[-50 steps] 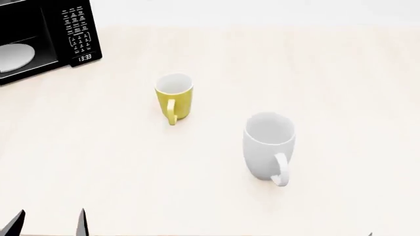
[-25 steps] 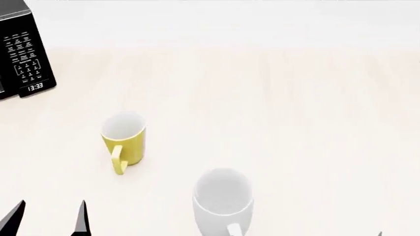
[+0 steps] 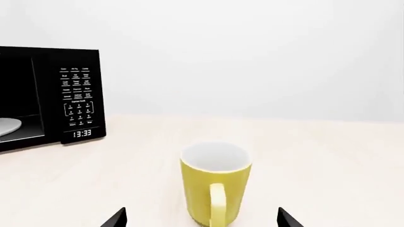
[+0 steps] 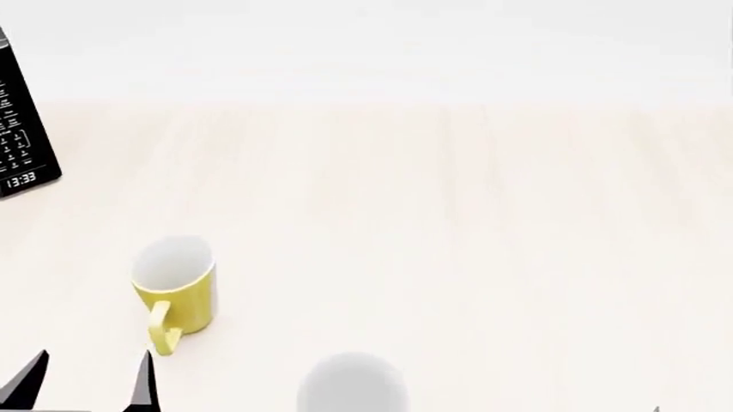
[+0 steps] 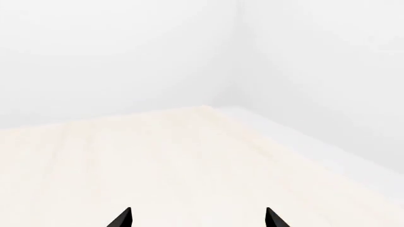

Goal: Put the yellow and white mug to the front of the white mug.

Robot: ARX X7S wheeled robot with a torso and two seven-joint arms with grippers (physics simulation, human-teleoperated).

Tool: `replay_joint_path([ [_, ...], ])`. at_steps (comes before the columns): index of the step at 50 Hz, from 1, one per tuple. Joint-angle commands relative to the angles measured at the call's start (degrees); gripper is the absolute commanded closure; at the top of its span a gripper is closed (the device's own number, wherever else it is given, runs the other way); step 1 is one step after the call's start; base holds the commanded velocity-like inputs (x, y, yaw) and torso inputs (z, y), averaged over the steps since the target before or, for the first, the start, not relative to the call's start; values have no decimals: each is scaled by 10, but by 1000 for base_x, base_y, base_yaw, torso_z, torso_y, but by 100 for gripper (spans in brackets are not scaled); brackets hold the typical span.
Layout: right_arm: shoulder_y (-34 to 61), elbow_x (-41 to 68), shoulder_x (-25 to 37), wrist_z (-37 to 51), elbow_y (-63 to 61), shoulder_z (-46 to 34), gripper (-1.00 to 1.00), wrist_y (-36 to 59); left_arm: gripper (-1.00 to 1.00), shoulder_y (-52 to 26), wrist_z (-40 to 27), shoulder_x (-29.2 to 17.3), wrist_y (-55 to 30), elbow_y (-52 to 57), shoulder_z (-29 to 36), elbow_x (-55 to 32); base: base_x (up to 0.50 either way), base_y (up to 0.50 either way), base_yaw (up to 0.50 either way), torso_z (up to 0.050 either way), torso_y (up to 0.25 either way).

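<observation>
The yellow and white mug (image 4: pixel 174 292) stands upright on the pale counter at the lower left of the head view, yellow handle toward me, white inside. In the left wrist view the mug (image 3: pixel 215 187) stands just ahead of my left gripper (image 3: pixel 200 218), between its wide-apart black fingertips (image 3: pixel 115 218) but not held. In the head view the left gripper (image 4: pixel 89 382) sits at the bottom left edge. The white mug (image 4: pixel 350 384) shows only its rim at the bottom edge. My right gripper (image 5: pixel 198 217) is open and empty over bare counter; in the head view only a dark speck at the bottom right shows.
A black microwave (image 4: pixel 21 137) stands at the far left of the counter; it also shows in the left wrist view (image 3: pixel 47 97), open front and keypad facing me. A white wall backs the counter. The counter's corner and right edge (image 5: pixel 265 137) show in the right wrist view.
The head view has shifted: both mugs and the microwave have slid down and left in the picture. The white mug is now mostly cut off at the bottom edge.
</observation>
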Motion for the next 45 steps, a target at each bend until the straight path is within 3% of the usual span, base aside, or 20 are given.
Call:
replay_joint_path([
  [1,0,24,3,-9,-2,2,-100,2,-100,-1,0,-5,0,0,6,-6,445,-305,0,0,0],
  [6,4,4,7,4,-1,-9,-100,19,-100,0,4,-8,-1,1,9,-10,427,-284,0,0,0],
  [23,3,-3,10,10,2,-19,-100,5,-100,-8,-11,-10,-5,-11,9,-11,0,0,0,0,0],
  [45,5,-5,15,21,6,-25,-100,8,-100,-65,-48,-5,-24,-134,25,26,0,0,0,0,0],
])
